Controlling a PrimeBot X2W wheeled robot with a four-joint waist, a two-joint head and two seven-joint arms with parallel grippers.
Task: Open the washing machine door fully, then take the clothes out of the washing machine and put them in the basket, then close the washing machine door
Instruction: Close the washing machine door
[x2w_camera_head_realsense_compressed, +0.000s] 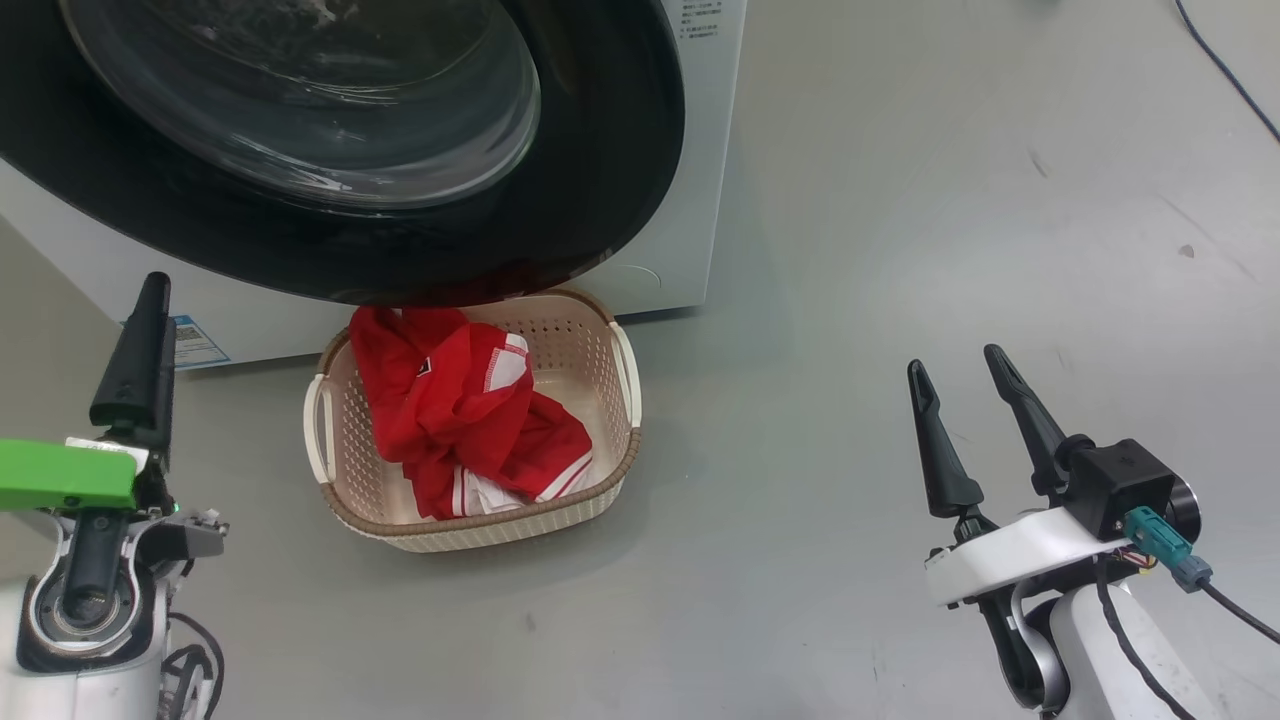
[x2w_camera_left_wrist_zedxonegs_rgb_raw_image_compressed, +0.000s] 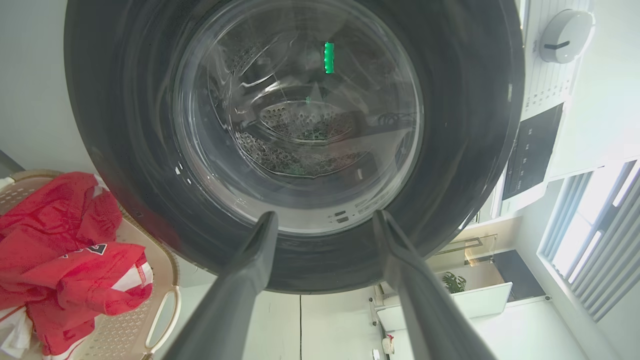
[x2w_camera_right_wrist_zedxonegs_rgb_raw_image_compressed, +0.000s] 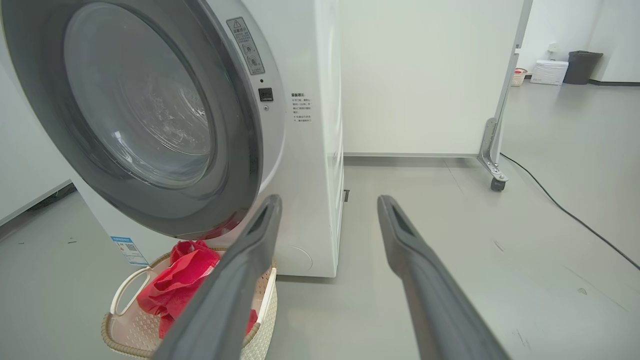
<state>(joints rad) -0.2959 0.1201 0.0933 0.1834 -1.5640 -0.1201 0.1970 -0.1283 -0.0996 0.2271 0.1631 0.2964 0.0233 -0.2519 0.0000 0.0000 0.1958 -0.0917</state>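
While the left tool (x2w_camera_left_wrist_zedxonegs_rgb_raw_image_compressed: 325, 217) and the right tool (x2w_camera_head_realsense_compressed: 955, 362) have fingers spread and empty, the crumpled red clothes (x2w_camera_head_realsense_compressed: 460, 410) with white stripes lie in the cream basket (x2w_camera_head_realsense_compressed: 570, 340).

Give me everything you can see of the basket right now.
The basket is a small cream plastic rounded rectangle with perforated walls, a brown woven-look rim and two white side handles. It stands upright on the grey floor before the washing machine, its far edge below the washing machine door. Red clothes with white stripes lie heaped inside.
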